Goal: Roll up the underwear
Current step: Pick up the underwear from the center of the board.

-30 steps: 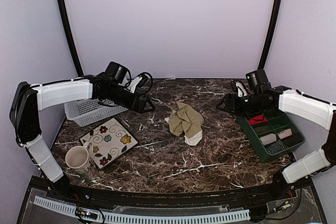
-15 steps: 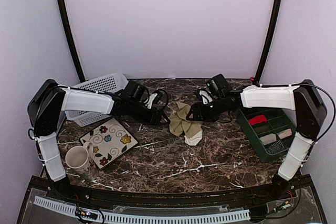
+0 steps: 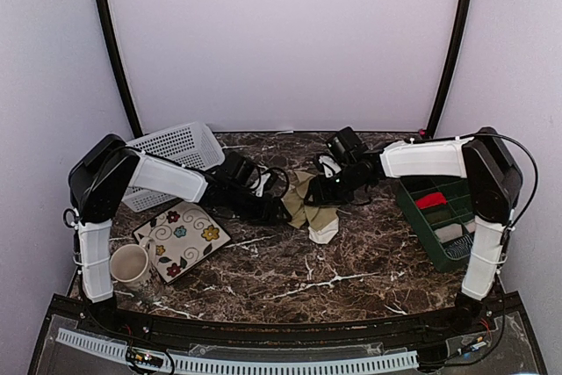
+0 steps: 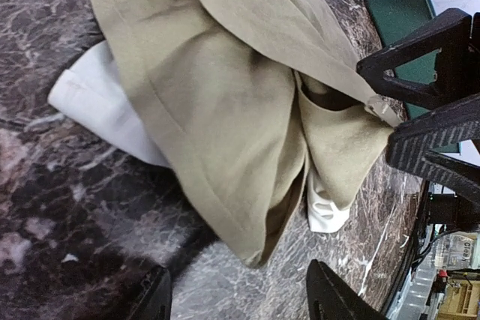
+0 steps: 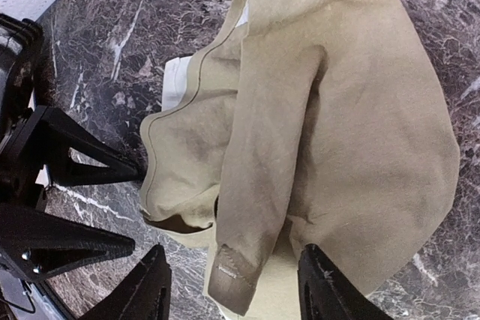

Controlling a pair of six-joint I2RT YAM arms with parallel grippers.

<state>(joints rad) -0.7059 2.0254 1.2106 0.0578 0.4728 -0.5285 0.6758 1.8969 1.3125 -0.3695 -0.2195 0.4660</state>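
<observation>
Crumpled olive-khaki underwear [image 3: 313, 201] lies over white cloth [image 3: 324, 233] near the worktop's [image 3: 351, 280] middle. The left gripper [image 4: 240, 291] and right gripper [image 5: 232, 284] straddle it, fingers apart.

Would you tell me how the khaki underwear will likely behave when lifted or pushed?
Probably floppy: the khaki underwear lies in soft crumpled folds, so it would likely sag from wherever it is pinched. It looks thin, so probably light. Pushed, it may bunch up rather than slide whole, dragging the white cloth partly under it.
</observation>
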